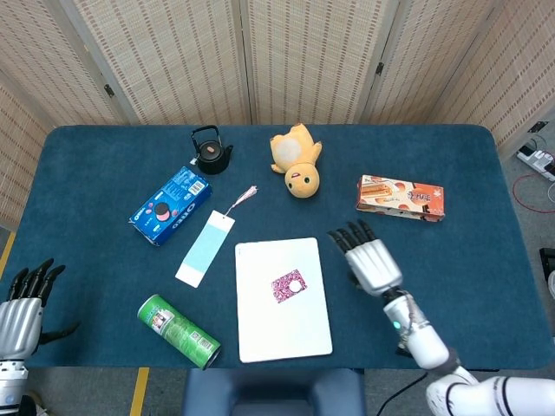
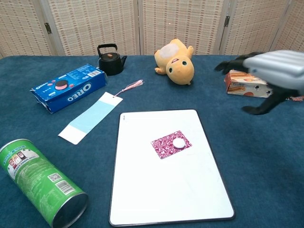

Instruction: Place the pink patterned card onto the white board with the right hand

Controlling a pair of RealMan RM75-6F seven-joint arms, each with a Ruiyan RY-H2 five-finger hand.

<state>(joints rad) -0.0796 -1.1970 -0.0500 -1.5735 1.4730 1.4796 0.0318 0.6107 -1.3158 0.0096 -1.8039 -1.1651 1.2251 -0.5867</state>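
Observation:
The pink patterned card [image 1: 287,285] [image 2: 171,144] lies flat near the middle of the white board [image 1: 282,325] [image 2: 166,190], with a small white round piece on its right part. My right hand [image 1: 368,260] [image 2: 270,76] hovers to the right of the board, off the card, fingers spread and holding nothing. My left hand [image 1: 22,308] shows at the head view's lower left edge, off the table, fingers apart and empty.
A green can [image 1: 179,331] lies left of the board, with a light blue bookmark [image 1: 205,247] and a blue Oreo box [image 1: 170,204] beyond it. A black teapot [image 1: 212,151], a yellow plush toy [image 1: 297,161] and an orange snack box [image 1: 401,198] sit further back.

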